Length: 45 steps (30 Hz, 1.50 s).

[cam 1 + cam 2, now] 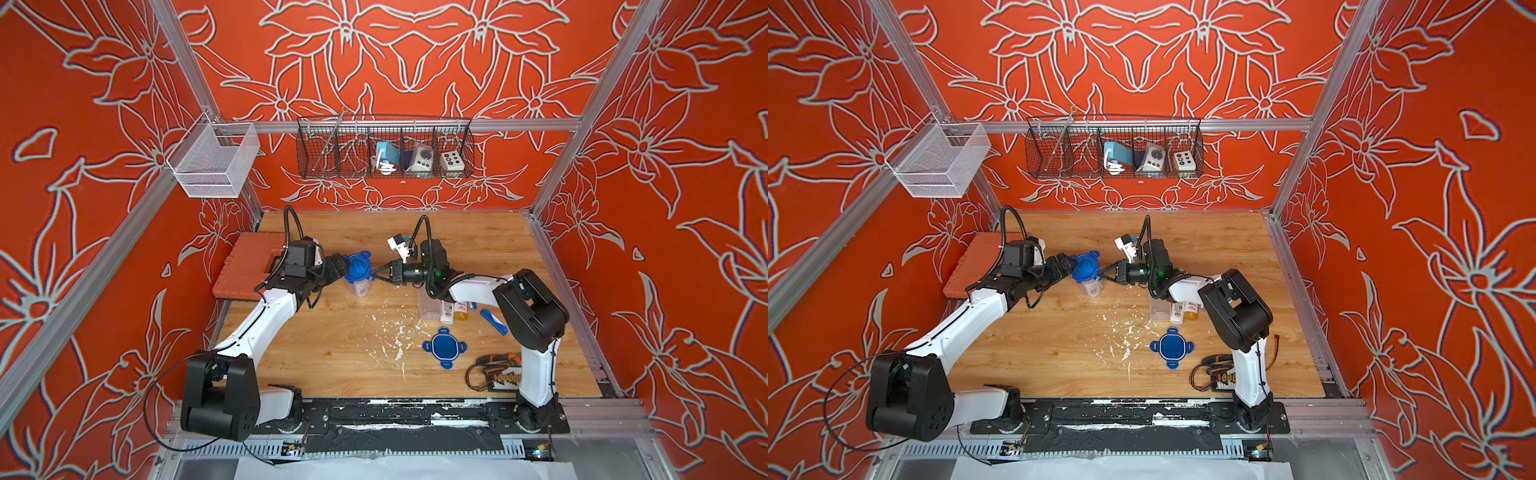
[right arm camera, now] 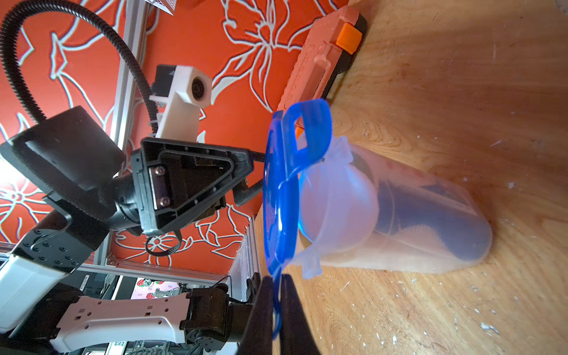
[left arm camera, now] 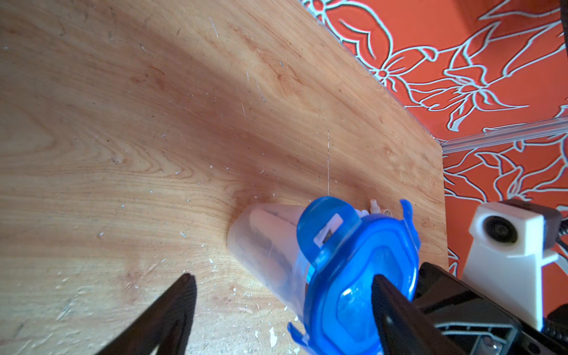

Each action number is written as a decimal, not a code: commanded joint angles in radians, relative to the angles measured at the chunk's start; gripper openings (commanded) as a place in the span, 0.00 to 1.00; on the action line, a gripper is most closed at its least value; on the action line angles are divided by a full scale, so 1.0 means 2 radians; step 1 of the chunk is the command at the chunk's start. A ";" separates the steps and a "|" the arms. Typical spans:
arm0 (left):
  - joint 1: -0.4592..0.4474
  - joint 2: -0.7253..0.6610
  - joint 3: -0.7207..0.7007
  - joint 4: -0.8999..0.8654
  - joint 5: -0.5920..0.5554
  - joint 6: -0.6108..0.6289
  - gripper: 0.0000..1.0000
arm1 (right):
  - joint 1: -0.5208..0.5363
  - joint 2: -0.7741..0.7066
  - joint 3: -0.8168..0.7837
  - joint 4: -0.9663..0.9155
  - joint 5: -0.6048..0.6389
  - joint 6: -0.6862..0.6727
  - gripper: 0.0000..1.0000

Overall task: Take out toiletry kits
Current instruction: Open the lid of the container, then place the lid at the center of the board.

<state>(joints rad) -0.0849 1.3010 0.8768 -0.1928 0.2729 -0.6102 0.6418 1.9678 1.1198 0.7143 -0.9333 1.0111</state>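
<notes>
Near the middle of the bench (image 1: 332, 353), the right tool (image 2: 276, 295) is pinching the blue lid (image 3: 362, 276) by a tab (image 2: 277, 319), seemingly prying it off, while the spread left tool (image 3: 282, 278) is apparently steadying the upright clear tub (image 2: 399, 261) that is enclosing one toiletry kit (image 2: 430, 212).

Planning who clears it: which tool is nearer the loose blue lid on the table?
Right. The right tool, shut on a tab of the tub lid, is on the side of the tub facing the loose lid; the left tool is open at the tub's far side.
</notes>
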 commanded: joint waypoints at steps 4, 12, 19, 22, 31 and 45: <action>0.003 0.000 -0.005 0.033 0.007 -0.009 0.85 | 0.000 -0.005 0.021 0.005 -0.032 -0.035 0.00; 0.003 -0.010 -0.023 0.063 0.006 -0.022 0.84 | 0.004 -0.004 0.036 -0.024 -0.056 -0.064 0.00; 0.003 -0.014 -0.026 0.065 0.001 -0.024 0.84 | 0.010 -0.013 0.048 -0.080 -0.061 -0.105 0.00; 0.003 -0.019 -0.024 0.055 -0.011 -0.023 0.84 | 0.015 -0.019 0.058 -0.103 -0.072 -0.117 0.00; 0.003 -0.073 -0.053 -0.008 -0.105 -0.058 0.84 | 0.071 -0.072 0.086 -0.321 -0.079 -0.261 0.00; 0.003 -0.098 -0.051 -0.001 -0.094 -0.046 0.86 | 0.177 -0.272 0.015 -0.733 0.315 -0.371 0.00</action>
<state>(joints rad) -0.0849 1.0748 0.7475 -0.2153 0.0505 -0.7181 0.9573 1.4807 1.1915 -0.4770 -0.6094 0.3267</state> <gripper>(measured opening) 0.864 0.077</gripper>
